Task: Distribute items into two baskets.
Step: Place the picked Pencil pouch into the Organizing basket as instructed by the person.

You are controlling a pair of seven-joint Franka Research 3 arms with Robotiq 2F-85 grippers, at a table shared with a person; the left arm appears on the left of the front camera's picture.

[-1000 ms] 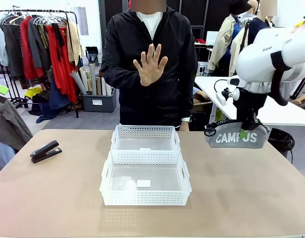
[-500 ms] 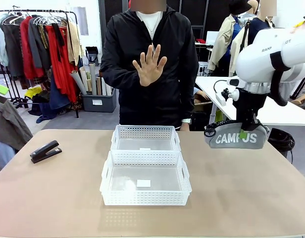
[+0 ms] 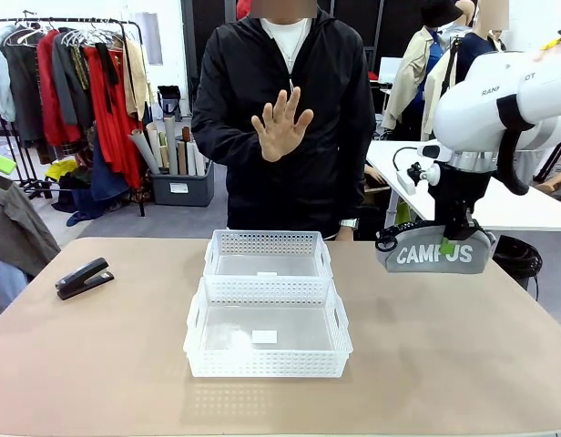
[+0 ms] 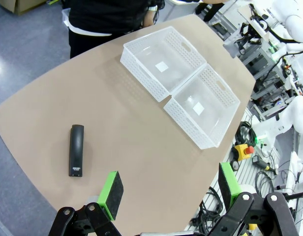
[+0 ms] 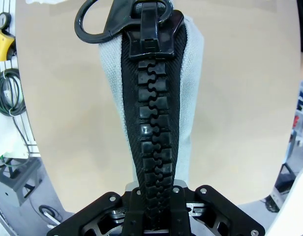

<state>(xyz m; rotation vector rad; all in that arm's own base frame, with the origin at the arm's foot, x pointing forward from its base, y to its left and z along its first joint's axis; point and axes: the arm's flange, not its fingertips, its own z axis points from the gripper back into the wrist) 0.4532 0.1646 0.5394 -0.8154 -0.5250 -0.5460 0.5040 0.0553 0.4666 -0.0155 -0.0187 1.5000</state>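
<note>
The grey "CAMPUS" pouch (image 3: 435, 252) hangs above the table's right side, and my right gripper (image 3: 455, 240) is shut on its top edge. From the right wrist, its black zip (image 5: 150, 123) runs up from between the fingers. Two white lattice baskets stand end to end at mid-table: the far basket (image 3: 267, 253) and the near basket (image 3: 267, 330), both holding no item. At the left edge lies the black stapler (image 3: 82, 278). Well above the table, my left gripper (image 4: 168, 189) is open, with the stapler (image 4: 76, 150) and baskets (image 4: 181, 81) below it.
A person in a black jacket stands at the far side with one open hand (image 3: 280, 123) raised, palm toward me. Bare tan tabletop (image 3: 426, 346) lies around the baskets. A clothes rack (image 3: 71, 91) stands behind at left, a white table (image 3: 499, 205) at right.
The person has shifted slightly to the right, the raised hand moving with them. Both arms, the pouch and the stapler have stayed put.
</note>
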